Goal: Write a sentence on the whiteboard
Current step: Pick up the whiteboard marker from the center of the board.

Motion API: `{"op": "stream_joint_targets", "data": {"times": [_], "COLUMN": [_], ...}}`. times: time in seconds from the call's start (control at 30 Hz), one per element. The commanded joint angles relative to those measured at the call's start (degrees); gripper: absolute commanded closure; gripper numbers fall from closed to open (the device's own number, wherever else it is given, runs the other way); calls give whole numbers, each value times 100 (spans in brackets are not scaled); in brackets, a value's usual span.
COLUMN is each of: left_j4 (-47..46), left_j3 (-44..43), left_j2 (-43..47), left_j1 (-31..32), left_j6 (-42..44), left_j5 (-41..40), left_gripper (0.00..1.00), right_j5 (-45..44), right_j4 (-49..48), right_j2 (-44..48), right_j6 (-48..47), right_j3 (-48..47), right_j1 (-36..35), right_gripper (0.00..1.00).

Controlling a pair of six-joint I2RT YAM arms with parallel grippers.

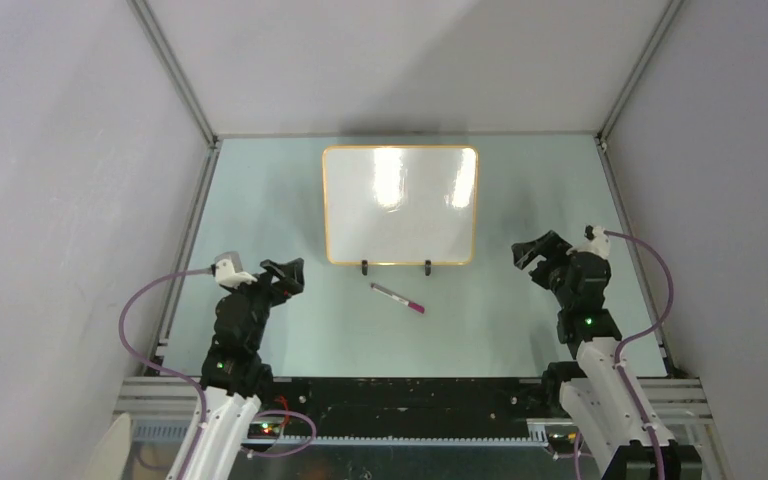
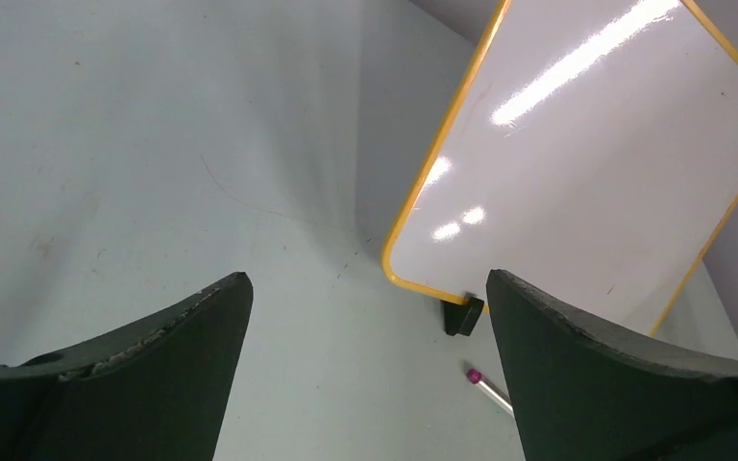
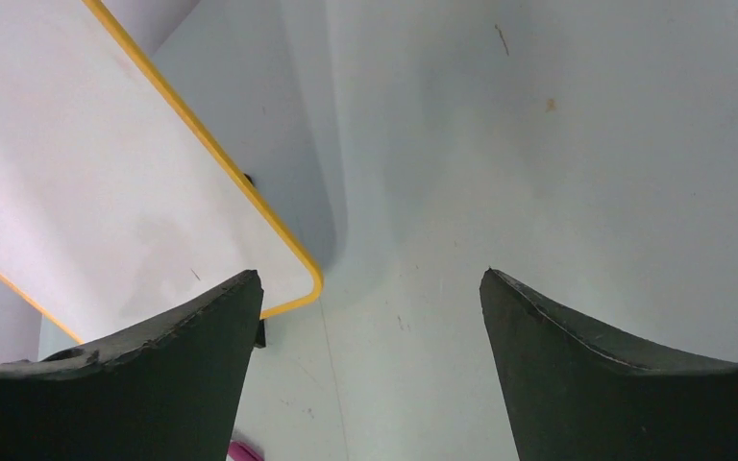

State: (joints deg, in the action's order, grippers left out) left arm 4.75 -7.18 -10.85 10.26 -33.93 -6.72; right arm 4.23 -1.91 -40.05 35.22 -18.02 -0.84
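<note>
The whiteboard [image 1: 400, 205], glossy white with an orange-yellow frame, stands on two black clip feet at the middle back of the table. It also shows in the left wrist view [image 2: 596, 173] and in the right wrist view [image 3: 86, 182]. Its face is blank. A marker [image 1: 397, 298] with a silver body and magenta cap lies on the table just in front of the board; its end shows in the left wrist view [image 2: 485, 384]. My left gripper [image 1: 285, 272] is open and empty, left of the marker. My right gripper [image 1: 535, 250] is open and empty, right of the board.
Grey walls enclose the pale green table [image 1: 290, 200] on the left, back and right. Aluminium rails run along the table's sides. A black rail with cables crosses the near edge by the arm bases.
</note>
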Motion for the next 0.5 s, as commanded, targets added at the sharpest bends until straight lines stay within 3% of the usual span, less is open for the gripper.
{"op": "stream_joint_targets", "data": {"times": [0.0,0.33,0.47], "left_j4": [-223,-229,-265], "left_j3": [33,31,43], "left_j2": [38,25,16], "left_j1": [29,29,31], "left_j6": [151,167,185], "left_j5": [125,166,214], "left_gripper": [0,1,1], "right_j5": [13,488,1187], "right_j4": [-248,-365,-579], "right_j2": [196,520,546], "right_j6": [150,-95,-464], "right_j3": [-1,85,37], "right_j1": [34,226,133], "right_gripper": [10,8,3]}}
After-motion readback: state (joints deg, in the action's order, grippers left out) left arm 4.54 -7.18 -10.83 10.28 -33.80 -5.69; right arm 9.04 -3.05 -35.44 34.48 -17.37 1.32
